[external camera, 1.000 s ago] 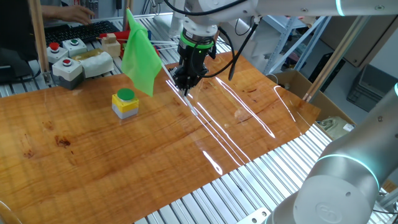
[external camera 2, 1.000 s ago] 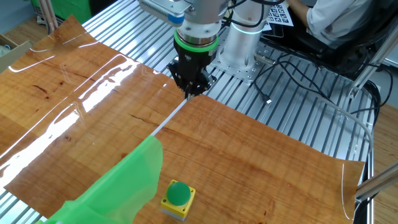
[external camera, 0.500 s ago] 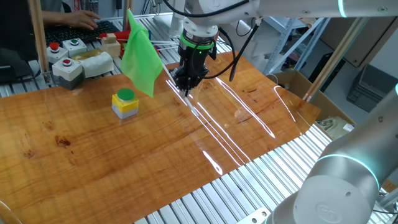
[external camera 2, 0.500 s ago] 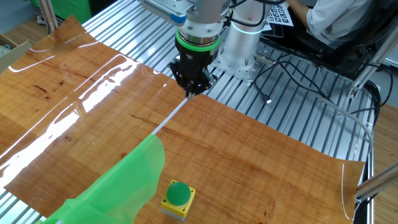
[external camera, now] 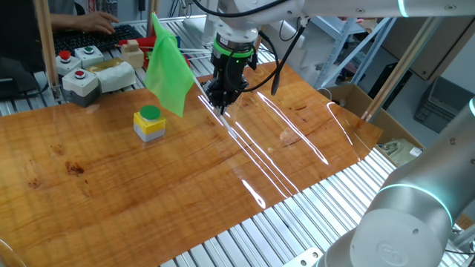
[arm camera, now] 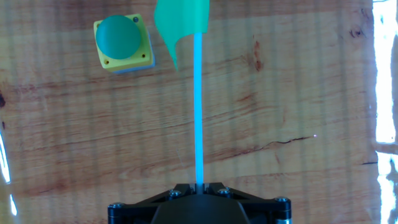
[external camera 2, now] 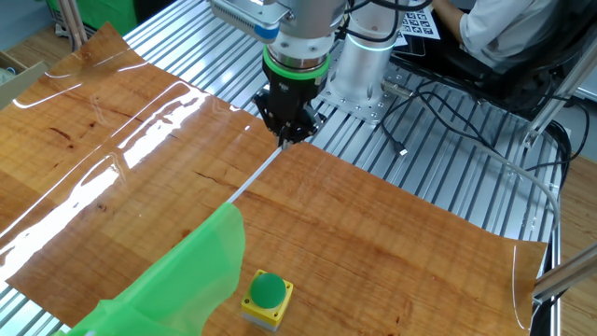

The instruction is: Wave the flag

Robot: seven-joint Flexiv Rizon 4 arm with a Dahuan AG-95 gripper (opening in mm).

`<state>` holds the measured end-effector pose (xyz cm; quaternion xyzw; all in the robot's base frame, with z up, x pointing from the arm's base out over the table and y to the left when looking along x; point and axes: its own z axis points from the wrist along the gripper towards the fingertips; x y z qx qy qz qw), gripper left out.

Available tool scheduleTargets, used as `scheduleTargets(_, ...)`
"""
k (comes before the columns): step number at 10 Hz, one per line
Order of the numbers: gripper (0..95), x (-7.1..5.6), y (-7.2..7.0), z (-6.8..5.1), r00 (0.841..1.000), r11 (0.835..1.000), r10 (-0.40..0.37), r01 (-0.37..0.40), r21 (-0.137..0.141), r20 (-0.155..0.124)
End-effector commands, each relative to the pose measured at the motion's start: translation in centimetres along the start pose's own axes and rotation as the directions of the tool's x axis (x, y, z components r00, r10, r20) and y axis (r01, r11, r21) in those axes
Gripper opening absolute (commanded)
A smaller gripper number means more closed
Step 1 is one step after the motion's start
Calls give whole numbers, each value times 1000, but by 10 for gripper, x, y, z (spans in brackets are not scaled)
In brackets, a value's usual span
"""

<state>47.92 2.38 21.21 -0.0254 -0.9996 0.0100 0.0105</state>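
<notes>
The flag is a bright green sheet (external camera: pixel 168 65) on a long thin white stick (external camera: pixel 204 90). My gripper (external camera: pixel 221 105) is shut on the stick's lower end and holds the flag slanting up to the left over the wooden table. In the other fixed view the gripper (external camera 2: pixel 287 140) grips the stick (external camera 2: pixel 250 178), and the green sheet (external camera 2: pixel 182 275) hangs at the lower left. In the hand view the stick (arm camera: pixel 199 106) runs straight up from the gripper (arm camera: pixel 199 185) to the sheet (arm camera: pixel 180 18).
A yellow box with a green button (external camera: pixel 150 122) stands on the wooden table (external camera: pixel 223 178) left of the gripper, under the flag; it also shows in the other fixed view (external camera 2: pixel 267 297) and hand view (arm camera: pixel 122 42). Grey button boxes (external camera: pixel 80 83) sit at the back left.
The flag sheet has swayed slightly, left and then back. The gripper has stayed shut on the stick and has hardly moved.
</notes>
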Motion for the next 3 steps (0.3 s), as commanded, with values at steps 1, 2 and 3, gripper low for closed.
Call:
scheduleTargets(1,0,-1,0,0,1000,1000,1,-1,4,-1)
scheduleTargets(2,0,-1,0,0,1000,1000,2,-1,4,-2)
scheduleTargets(3,0,-1,0,0,1000,1000,3,-3,7,-3)
